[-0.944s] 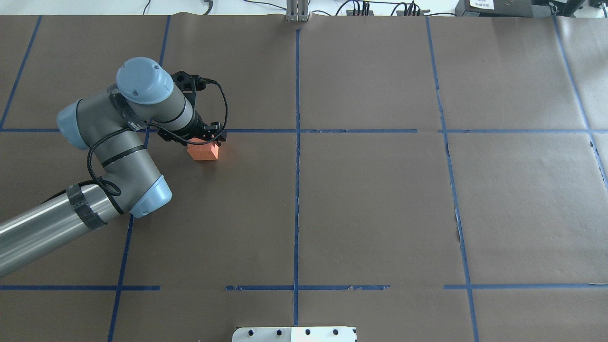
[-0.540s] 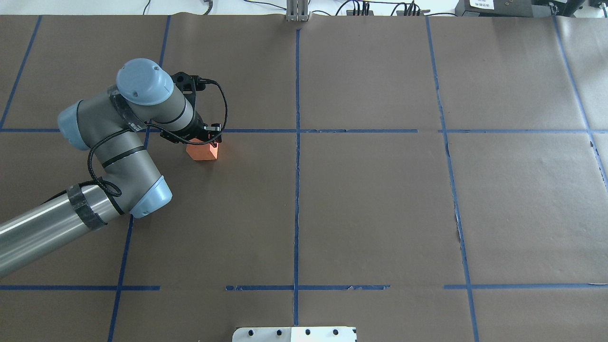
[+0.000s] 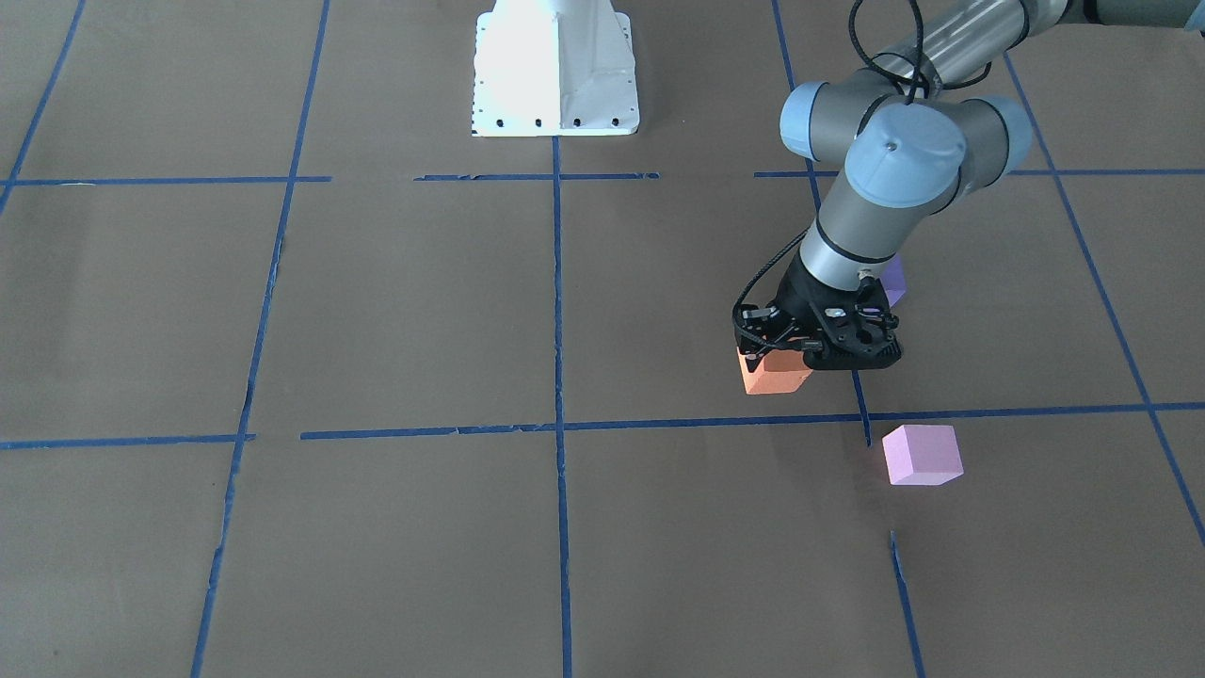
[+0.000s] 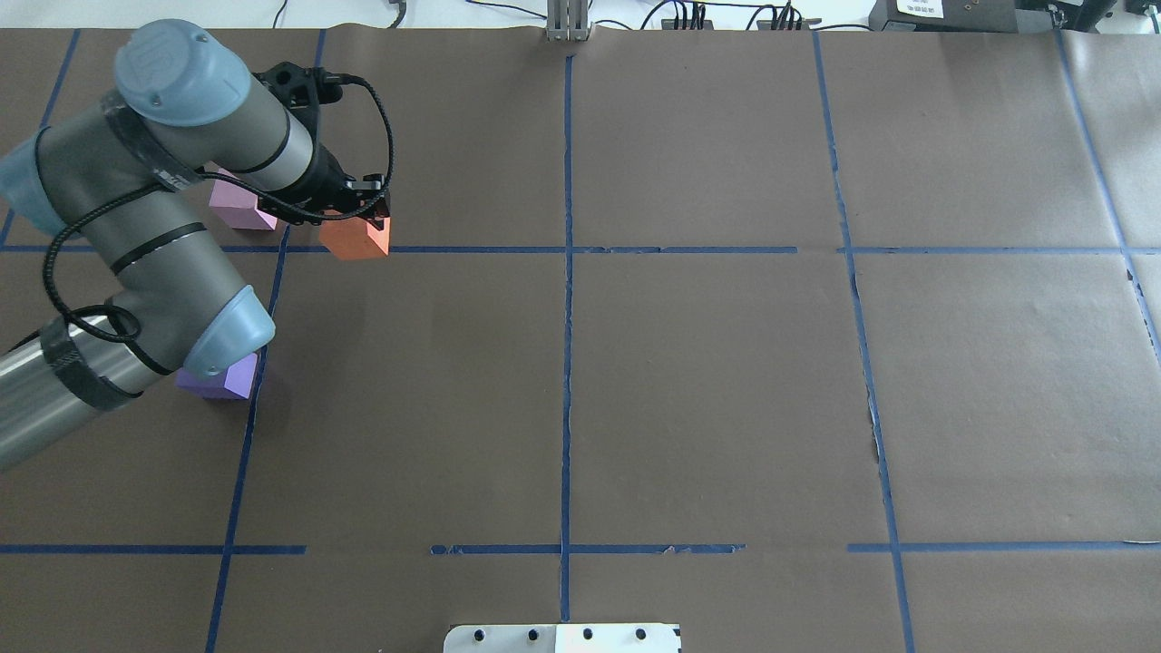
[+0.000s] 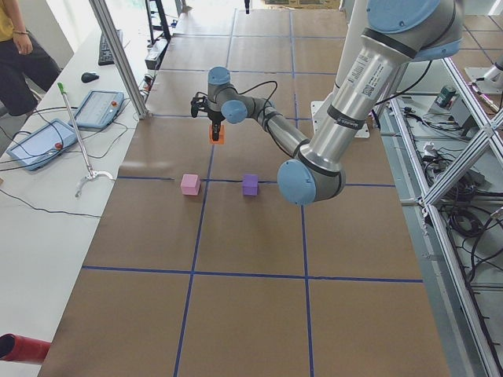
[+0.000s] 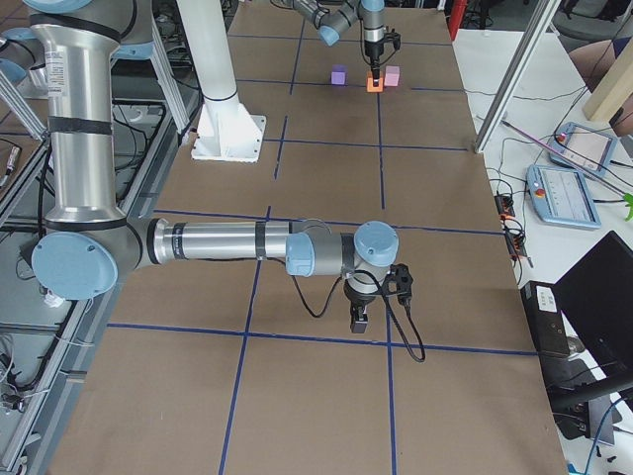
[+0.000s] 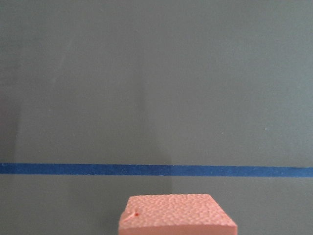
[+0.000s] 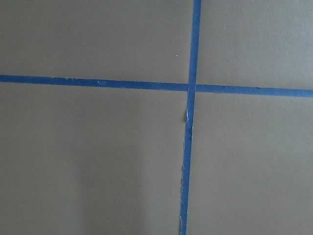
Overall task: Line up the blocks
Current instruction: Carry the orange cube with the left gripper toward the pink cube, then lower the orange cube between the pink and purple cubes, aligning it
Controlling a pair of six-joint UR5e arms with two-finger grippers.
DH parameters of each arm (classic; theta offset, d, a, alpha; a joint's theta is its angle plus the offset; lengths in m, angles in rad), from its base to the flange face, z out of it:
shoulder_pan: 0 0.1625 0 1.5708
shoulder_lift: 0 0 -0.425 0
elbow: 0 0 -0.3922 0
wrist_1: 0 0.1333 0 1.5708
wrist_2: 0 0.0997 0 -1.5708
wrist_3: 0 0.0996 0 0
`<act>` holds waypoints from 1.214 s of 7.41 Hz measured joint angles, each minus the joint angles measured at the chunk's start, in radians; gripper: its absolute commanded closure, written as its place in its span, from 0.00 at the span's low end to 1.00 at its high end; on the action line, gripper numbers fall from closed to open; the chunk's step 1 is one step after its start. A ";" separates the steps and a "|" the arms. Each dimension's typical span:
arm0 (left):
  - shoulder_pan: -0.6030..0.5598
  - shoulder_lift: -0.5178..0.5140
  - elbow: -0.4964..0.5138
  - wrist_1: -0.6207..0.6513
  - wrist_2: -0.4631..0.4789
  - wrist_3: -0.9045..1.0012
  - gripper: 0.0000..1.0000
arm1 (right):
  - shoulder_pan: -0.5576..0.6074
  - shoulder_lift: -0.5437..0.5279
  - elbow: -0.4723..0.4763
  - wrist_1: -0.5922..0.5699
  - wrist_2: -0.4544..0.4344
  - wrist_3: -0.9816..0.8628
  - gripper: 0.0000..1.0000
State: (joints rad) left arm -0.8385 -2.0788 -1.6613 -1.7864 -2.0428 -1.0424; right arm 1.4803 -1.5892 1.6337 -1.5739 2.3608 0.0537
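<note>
My left gripper (image 4: 367, 220) is shut on the orange block (image 4: 356, 238), which hangs well above the brown paper at a blue tape line; the front view shows the gripper (image 3: 786, 356) and the block (image 3: 772, 374) too. The left wrist view shows the block's top (image 7: 176, 215) at its lower edge. The light pink block (image 4: 238, 209) lies just left of it, partly behind my wrist. The purple block (image 4: 220, 381) lies nearer the base, half under my elbow. My right gripper (image 6: 361, 319) hangs over bare paper far from the blocks; I cannot tell if it is open.
Brown paper with a blue tape grid (image 4: 568, 363) covers the table. The white robot base (image 3: 555, 75) stands at the near middle edge. An aluminium post (image 4: 568, 23) stands at the far edge. Tablets and cables (image 5: 47, 141) lie beside the table.
My left arm has lifted the orange block almost straight up. The pink and purple blocks, hidden before, now show.
</note>
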 measured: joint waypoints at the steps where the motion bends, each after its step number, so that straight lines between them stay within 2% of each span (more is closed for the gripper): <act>1: -0.036 0.061 -0.035 -0.002 -0.031 0.052 0.85 | 0.000 0.000 0.000 0.000 0.000 0.000 0.00; 4: -0.120 0.241 -0.071 -0.039 -0.091 0.188 0.84 | 0.000 0.000 0.000 -0.001 0.000 0.000 0.00; 6: -0.132 0.278 -0.058 -0.061 -0.109 0.207 0.85 | 0.000 0.000 0.000 -0.001 0.000 0.000 0.00; 9: -0.126 0.269 0.012 -0.100 -0.129 0.208 0.84 | 0.000 0.000 0.000 -0.001 0.000 0.000 0.00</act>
State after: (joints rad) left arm -0.9641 -1.8101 -1.6491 -1.8860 -2.1717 -0.8344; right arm 1.4803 -1.5892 1.6337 -1.5746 2.3608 0.0537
